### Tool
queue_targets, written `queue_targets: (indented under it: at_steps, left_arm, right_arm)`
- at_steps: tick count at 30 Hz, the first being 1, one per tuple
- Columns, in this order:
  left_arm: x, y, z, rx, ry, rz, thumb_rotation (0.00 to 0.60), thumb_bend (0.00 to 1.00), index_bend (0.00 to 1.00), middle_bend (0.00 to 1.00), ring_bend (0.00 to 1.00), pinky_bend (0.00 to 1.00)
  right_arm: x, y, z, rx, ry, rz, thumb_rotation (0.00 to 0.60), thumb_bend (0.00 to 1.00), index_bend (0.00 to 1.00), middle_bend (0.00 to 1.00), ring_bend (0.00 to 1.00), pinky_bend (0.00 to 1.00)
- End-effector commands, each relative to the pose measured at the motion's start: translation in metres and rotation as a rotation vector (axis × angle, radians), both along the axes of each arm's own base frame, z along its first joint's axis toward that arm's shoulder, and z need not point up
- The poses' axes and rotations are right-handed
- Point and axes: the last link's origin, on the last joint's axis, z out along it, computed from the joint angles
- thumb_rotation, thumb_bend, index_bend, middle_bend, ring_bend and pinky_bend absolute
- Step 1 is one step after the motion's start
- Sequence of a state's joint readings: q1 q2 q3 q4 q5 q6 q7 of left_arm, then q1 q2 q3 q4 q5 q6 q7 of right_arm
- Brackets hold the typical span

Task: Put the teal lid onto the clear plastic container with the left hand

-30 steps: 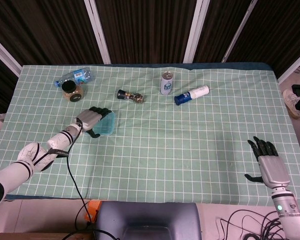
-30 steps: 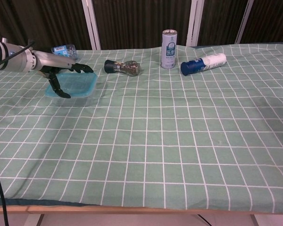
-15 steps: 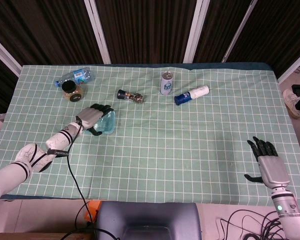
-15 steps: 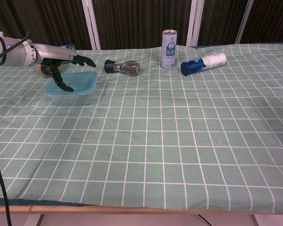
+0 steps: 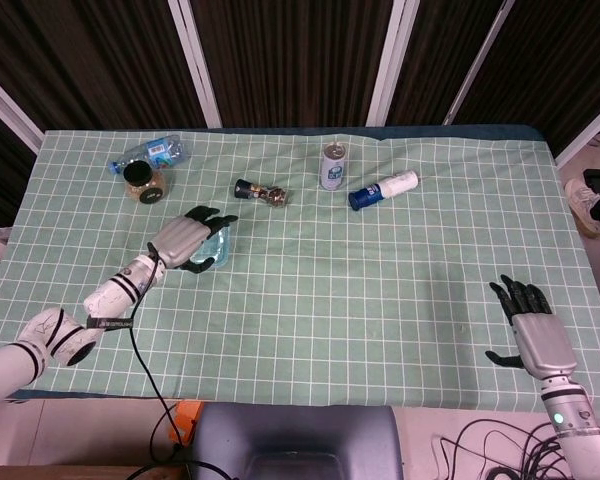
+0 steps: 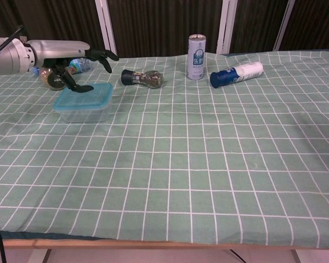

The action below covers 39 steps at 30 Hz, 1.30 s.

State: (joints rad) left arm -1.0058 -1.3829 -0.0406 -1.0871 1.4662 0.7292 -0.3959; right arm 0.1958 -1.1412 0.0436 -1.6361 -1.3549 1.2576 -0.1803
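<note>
The teal lid point(image 6: 86, 96) lies flat on top of the clear plastic container point(image 6: 82, 112), which stands on the checked cloth at the left. In the head view my left hand point(image 5: 184, 241) covers most of the lid point(image 5: 218, 243). In the chest view my left hand point(image 6: 83, 59) hovers above the lid's far edge with its fingers spread and nothing in them. My right hand point(image 5: 533, 328) hovers open over the table's near right, far from the container.
Behind the container lie a water bottle point(image 5: 147, 153) and a brown jar point(image 5: 142, 181). A pepper grinder point(image 5: 260, 192), an upright can point(image 5: 333, 165) and a lying blue-capped bottle point(image 5: 383, 189) sit further right along the back.
My left hand has risen off the lid and closed its fingers slightly. The lid stays on the container. The right hand has hardly moved.
</note>
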Motion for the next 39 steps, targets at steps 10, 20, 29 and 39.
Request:
queue_targets:
  at_steps: [10, 20, 29, 39]
  left_arm:
    - [-0.02, 0.001, -0.024, 0.042, 0.028, 0.109, 0.6, 0.4, 0.0, 0.17, 0.07, 0.03]
    - [-0.027, 0.003, -0.033, 0.019, 0.054, 0.134, 0.6, 0.39, 0.0, 0.15, 0.05, 0.03]
    - [-0.03, 0.003, -0.035, 0.012, 0.068, 0.137, 0.6, 0.39, 0.0, 0.12, 0.02, 0.02]
    - [-0.036, 0.001, -0.035, 0.0, 0.079, 0.151, 0.6, 0.39, 0.0, 0.12, 0.02, 0.03]
  right_arm:
    - [-0.001, 0.001, 0.003, -0.005, -0.009, 0.001, 0.6, 0.06, 0.0, 0.0, 0.0, 0.0]
    - [-0.002, 0.002, 0.005, -0.01, -0.01, -0.004, 0.6, 0.06, 0.0, 0.0, 0.0, 0.0]
    - [-0.002, 0.001, 0.004, -0.008, -0.01, -0.004, 0.6, 0.06, 0.0, 0.0, 0.0, 0.0]
    - [-0.002, 0.0, 0.003, -0.005, -0.007, -0.006, 0.6, 0.06, 0.0, 0.0, 0.0, 0.0]
